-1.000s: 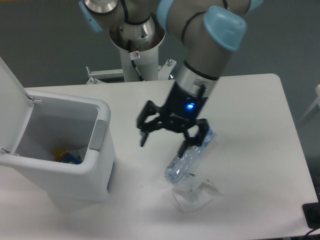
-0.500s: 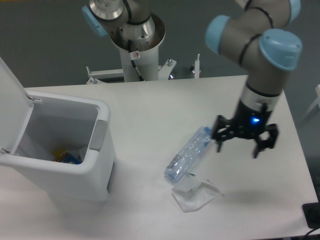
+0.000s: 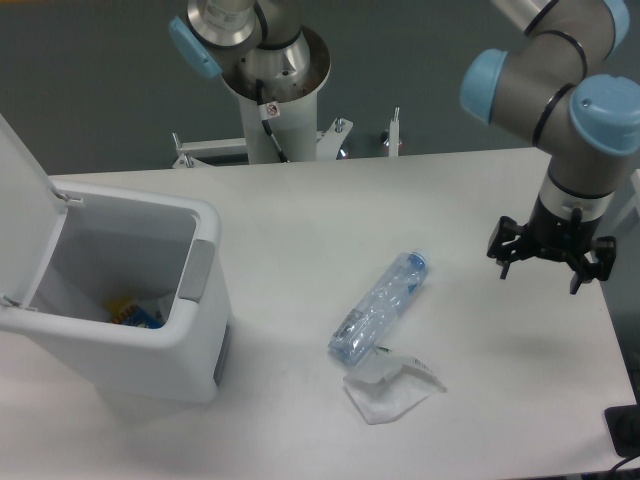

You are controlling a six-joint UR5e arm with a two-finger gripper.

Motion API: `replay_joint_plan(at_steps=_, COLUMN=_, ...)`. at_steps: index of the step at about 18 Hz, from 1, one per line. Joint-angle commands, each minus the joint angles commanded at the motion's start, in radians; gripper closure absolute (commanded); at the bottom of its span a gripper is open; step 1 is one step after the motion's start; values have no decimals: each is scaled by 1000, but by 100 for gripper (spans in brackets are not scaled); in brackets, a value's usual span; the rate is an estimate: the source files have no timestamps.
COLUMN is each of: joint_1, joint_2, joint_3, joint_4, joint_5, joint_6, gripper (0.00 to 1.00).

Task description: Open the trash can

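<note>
At left on the white table (image 3: 300, 220): trash can (image 3: 130, 330), lid (image 3: 22, 210) swung up and back, interior exposed, a blue-and-yellow item (image 3: 135, 315) at the bottom, grey latch (image 3: 198, 270) on the right wall. Near centre: crushed clear plastic bottle (image 3: 380, 305), lying on its side, cap end toward far right; just beside its near end, a crumpled clear wrapper (image 3: 392, 385). At right: gripper (image 3: 552, 265), fingers spread apart, empty, above the table edge, well apart from the trash can.
</note>
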Motion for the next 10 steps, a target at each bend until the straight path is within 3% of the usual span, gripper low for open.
replay_joint_plan(at_steps=4, joint_1=-5, joint_2=6, joint_3=-40, joint_4=9, joint_5=67, joint_6=105, gripper=0)
replay_joint_plan(at_steps=10, joint_1=-11, joint_2=8, joint_3=-63, joint_4=14, joint_5=91, joint_6=109, gripper=0)
